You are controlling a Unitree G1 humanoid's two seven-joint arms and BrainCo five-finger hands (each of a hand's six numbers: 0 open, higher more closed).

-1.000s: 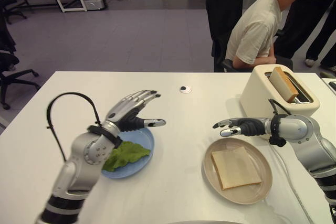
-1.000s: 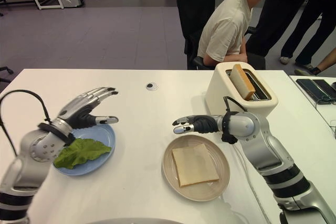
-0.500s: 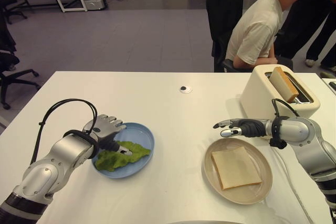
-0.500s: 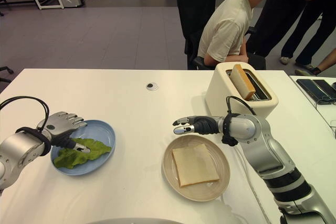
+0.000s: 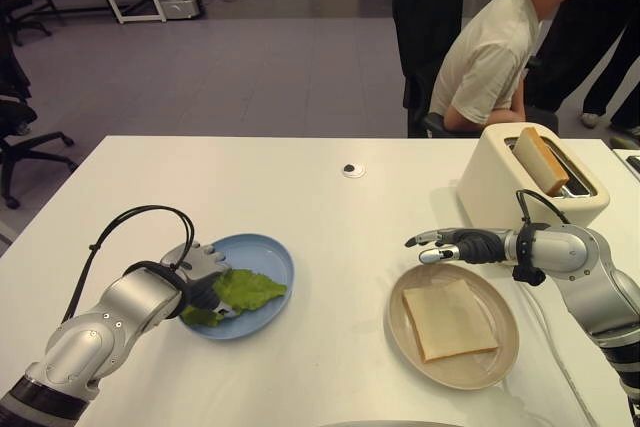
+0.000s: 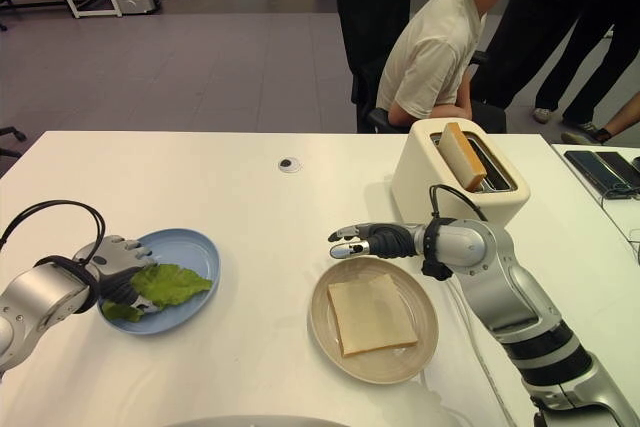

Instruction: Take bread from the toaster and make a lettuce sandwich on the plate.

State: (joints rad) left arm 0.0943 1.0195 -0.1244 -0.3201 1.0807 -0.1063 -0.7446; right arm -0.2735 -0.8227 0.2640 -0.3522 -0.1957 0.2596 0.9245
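Observation:
A green lettuce leaf (image 5: 246,288) lies on a blue plate (image 5: 268,254) at the left of the table. My left hand (image 5: 198,280) is down on the plate's left side, still open at the leaf's left end. A beige plate (image 5: 497,360) at the right carries one slice of bread (image 5: 447,319). My right hand (image 5: 452,245) hovers just above that plate's far-left rim, fingers stretched out and holding nothing. The white toaster (image 5: 505,183) stands behind it with a second slice (image 5: 540,160) sticking up from its slot.
A small round dark-centred disc (image 5: 352,170) sits in the table top near the far edge. A black cable (image 5: 128,232) loops up from my left forearm. A seated person is just behind the table near the toaster. A dark phone (image 6: 596,169) lies at the far right.
My left hand dropped from above the blue plate onto it, then slid to the leaf's left end and stayed open there. The right hand stayed where it was.

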